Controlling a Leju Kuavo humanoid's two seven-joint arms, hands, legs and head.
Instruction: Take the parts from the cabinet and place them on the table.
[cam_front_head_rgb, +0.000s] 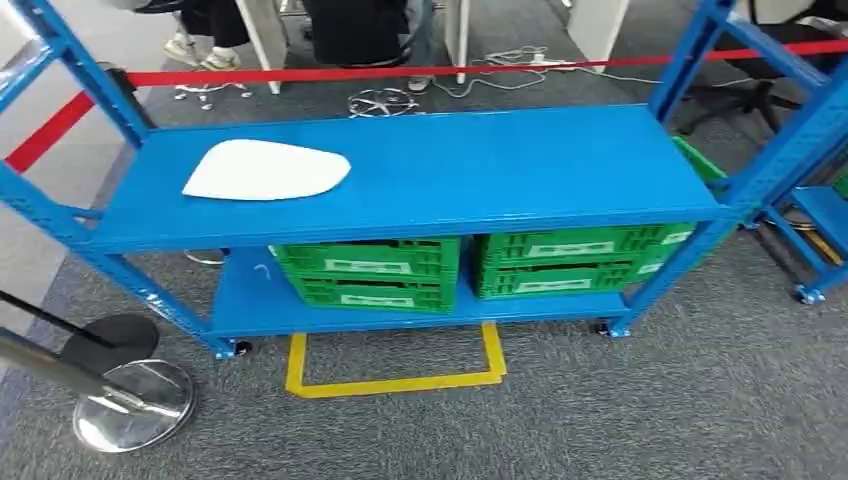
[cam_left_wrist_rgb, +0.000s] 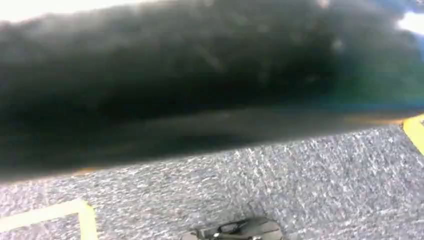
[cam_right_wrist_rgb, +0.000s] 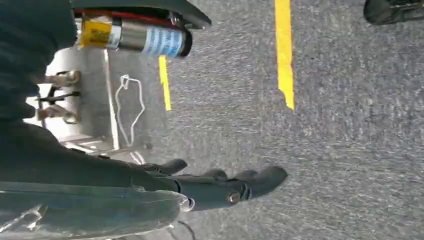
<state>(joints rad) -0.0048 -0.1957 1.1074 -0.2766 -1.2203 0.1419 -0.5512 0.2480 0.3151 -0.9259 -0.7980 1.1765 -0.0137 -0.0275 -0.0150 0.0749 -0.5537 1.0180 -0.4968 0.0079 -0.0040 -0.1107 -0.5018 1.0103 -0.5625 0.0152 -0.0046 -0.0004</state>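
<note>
- The grey carpet (cam_front_head_rgb: 700, 400) covers the floor, a short, speckled weave with a rough nap that shows clearly in the right wrist view.
- The blue shelving unit (cam_front_head_rgb: 420, 165) stands on it: painted metal, flat smooth shelves, slanted perforated uprights at the corners, and small castors at the feet.
- Two stacks of green plastic crates (cam_front_head_rgb: 372, 272) sit side by side on the lower shelf, their walls a ribbed lattice with pale label panels; the right-hand one (cam_front_head_rgb: 575, 260) lies just beside the left.
- The white part (cam_front_head_rgb: 265, 170), the task's thing, lies flat on the left half of the upper shelf: a thin, smooth, matte plate with a rounded, teardrop-like outline, tapering toward the right.
- A yellow tape rectangle (cam_front_head_rgb: 395, 380) marks the carpet in front of the unit, open along the side next to the shelf.
- A polished steel stanchion base (cam_front_head_rgb: 132, 403), round and mirror-bright, stands at the left, with a dark matte disc just behind it; red barrier tape (cam_front_head_rgb: 400, 72) runs behind the shelves.
- People's legs and shoes stand beyond the tape.
- The right hand (cam_right_wrist_rgb: 220, 187) hangs above the carpet, dark fingers stretched out nearly straight and lying close together, holding nothing.
- The left hand's state I cannot tell; its wrist view is mostly a dark blur.
</note>
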